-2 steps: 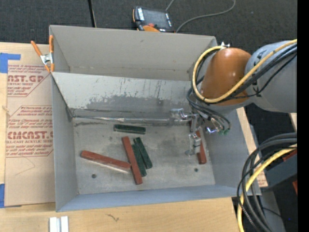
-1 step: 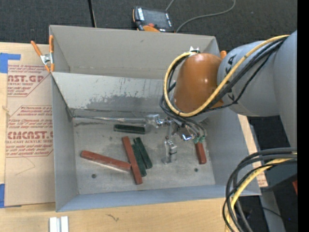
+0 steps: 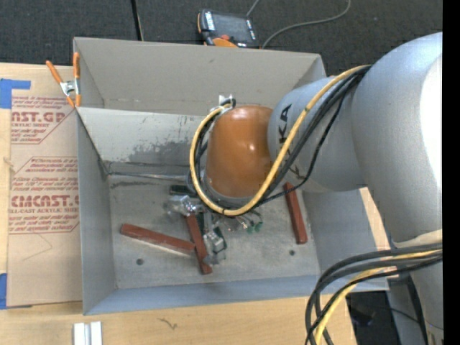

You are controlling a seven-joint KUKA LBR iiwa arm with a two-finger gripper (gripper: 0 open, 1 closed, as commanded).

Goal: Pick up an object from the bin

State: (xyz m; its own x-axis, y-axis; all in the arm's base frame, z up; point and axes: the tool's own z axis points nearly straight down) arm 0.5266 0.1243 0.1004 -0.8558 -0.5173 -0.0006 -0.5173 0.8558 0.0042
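Gripper over a thin red-brown stick — lying flat; its state I cannot tell.

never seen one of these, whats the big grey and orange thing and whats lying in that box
The big grey shape is a robot arm. It reaches in from the right of the picture, and the camera looks down from above and a little to one side. The orange dome is a cover on the arm's wrist, and the yellow cables looped round it also belong to the robot.

The box is a grey metal bin. Under the dome the gripper sits low over a shorter stick, which meets a long stick; both are reddish-brown. A third stick lies apart on the right. A small green bit lies close by. I can't tell whether anything is held.
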